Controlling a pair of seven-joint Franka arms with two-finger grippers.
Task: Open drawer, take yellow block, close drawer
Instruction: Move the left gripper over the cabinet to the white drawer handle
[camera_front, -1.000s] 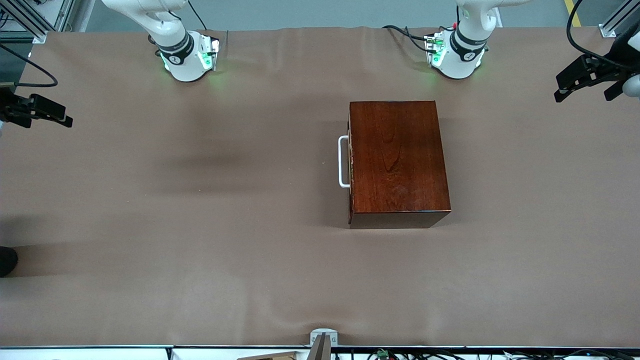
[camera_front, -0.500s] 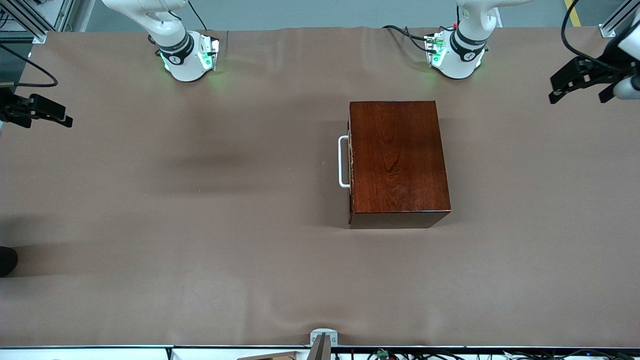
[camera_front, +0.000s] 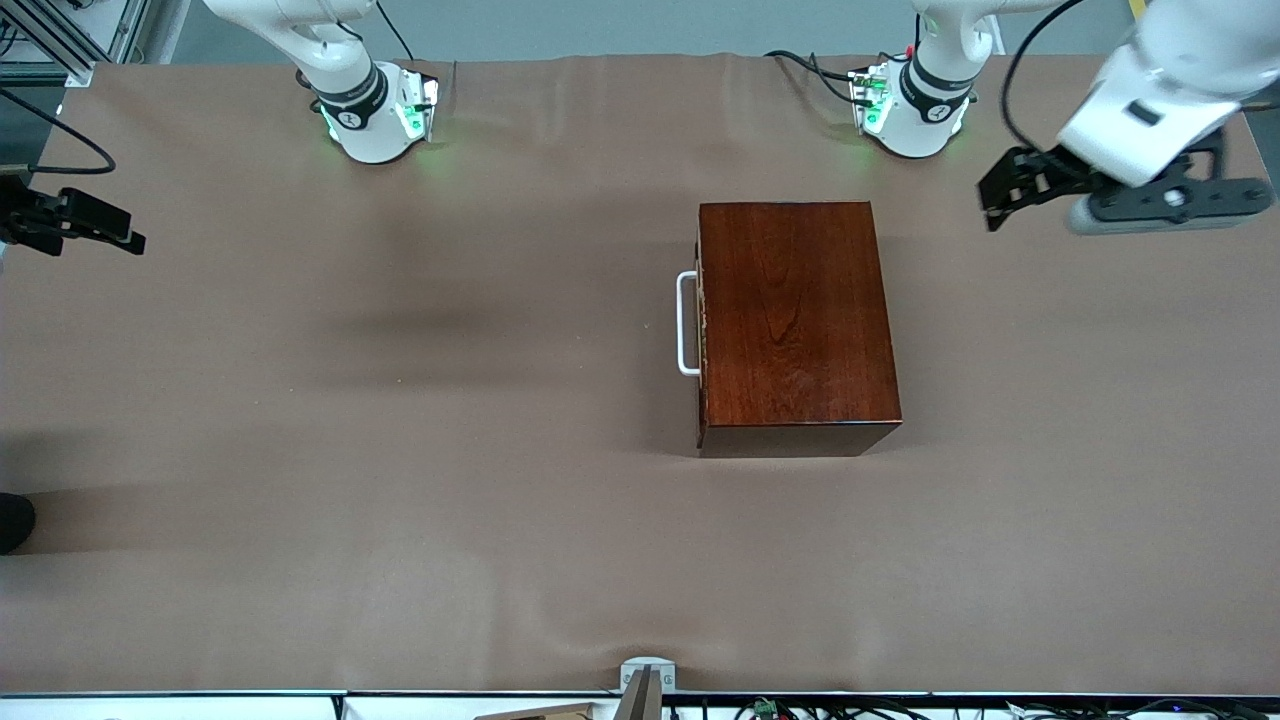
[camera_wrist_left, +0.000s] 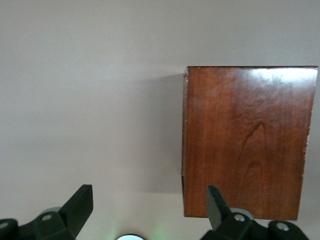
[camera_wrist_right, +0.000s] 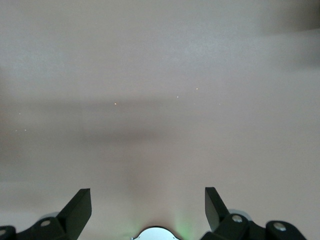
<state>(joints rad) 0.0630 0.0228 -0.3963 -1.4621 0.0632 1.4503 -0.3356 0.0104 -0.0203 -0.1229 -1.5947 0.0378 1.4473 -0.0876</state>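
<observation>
We note the glossy dark reddish-brown wooden box (camera_front: 795, 325) standing on the brown cloth-covered table (camera_front: 400, 450), toward the left arm's end. Its single drawer (camera_front: 702, 330) is shut flush, the white loop handle (camera_front: 686, 323) on its front pointing toward the right arm's end. We cannot see the small yellow block in any view. The left gripper (camera_front: 1000, 190) hangs in the air over bare cloth near the left arm's end of the table, just beside the box; in the left wrist view its two black fingers (camera_wrist_left: 80, 202) stand wide apart with nothing between them, the box top (camera_wrist_left: 247, 142) below. The right arm waits: its right gripper (camera_front: 125, 238) sits at the right arm's end of the table, fingers (camera_wrist_right: 80, 205) spread wide over bare cloth, holding nothing.
</observation>
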